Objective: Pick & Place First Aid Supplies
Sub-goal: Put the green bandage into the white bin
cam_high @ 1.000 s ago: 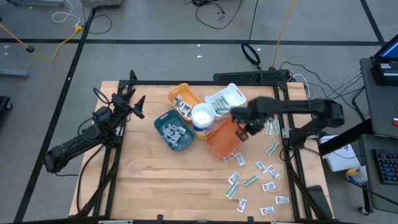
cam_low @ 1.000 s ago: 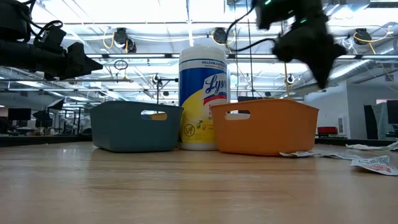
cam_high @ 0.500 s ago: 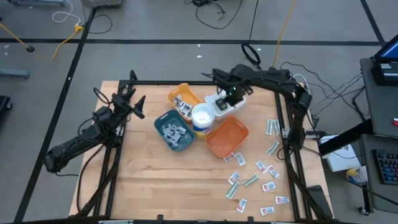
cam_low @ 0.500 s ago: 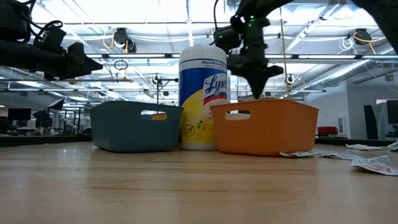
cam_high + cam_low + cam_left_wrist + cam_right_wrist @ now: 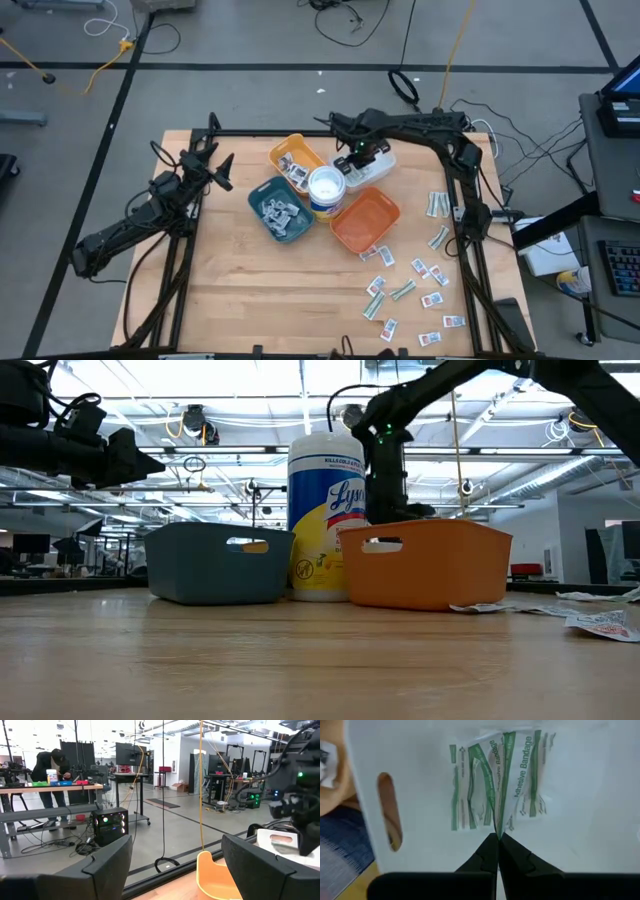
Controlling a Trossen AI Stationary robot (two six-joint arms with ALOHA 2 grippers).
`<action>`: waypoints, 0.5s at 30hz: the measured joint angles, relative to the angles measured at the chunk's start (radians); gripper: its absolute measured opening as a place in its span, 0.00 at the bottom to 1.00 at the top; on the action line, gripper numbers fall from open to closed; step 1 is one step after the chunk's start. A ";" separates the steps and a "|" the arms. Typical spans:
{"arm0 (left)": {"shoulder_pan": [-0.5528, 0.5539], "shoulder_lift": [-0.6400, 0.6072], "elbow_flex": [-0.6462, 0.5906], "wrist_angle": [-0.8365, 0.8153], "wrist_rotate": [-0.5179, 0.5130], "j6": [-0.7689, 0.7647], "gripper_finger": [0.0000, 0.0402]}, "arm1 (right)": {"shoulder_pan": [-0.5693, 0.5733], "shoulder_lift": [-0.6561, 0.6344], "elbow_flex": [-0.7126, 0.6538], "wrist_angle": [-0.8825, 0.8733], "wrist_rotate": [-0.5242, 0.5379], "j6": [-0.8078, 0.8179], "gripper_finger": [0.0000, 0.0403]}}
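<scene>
My right gripper [image 5: 352,158] is shut and points down over the white tray [image 5: 381,166] at the table's far side. A narrow green-white bandage strip [image 5: 514,775] runs from its fingertips [image 5: 497,838] toward the tray floor, where more such strips [image 5: 470,790] lie. In the low view the right gripper [image 5: 386,495] dips behind the orange tray [image 5: 425,565]. Several loose first aid packets [image 5: 412,288] lie on the table's near right. My left gripper [image 5: 222,170] stands open in the air at the far left, touching nothing. My right gripper pinches one end of the green-white bandage strip [image 5: 500,827] between its two fingertips, coming from above and pointing down. The strip hangs below the fingers over the white tray; whether its lower end touches the strips lying there, I cannot tell.
A yellow tray [image 5: 295,158], a blue tray [image 5: 280,210] with packets, a white round tub [image 5: 327,188] and the orange tray [image 5: 365,222] cluster at the table's middle. The dark frame rails [image 5: 460,215] run along the table's edges. A person shows far off in the room [image 5: 50,775].
My right gripper has travelled from above the orange tray's right side toward the table's far edge and left, past the tub, and has sunk a little over the white tray. It has stayed shut.
</scene>
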 joint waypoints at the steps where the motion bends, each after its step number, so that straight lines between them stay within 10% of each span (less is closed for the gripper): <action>1: 0.000 0.000 0.000 0.000 0.000 0.000 0.77 | 0.000 0.000 -0.018 0.020 0.000 0.000 0.00; 15: 0.000 0.000 0.000 0.000 0.000 0.000 0.77 | 0.001 0.000 -0.080 0.126 -0.048 -0.022 0.21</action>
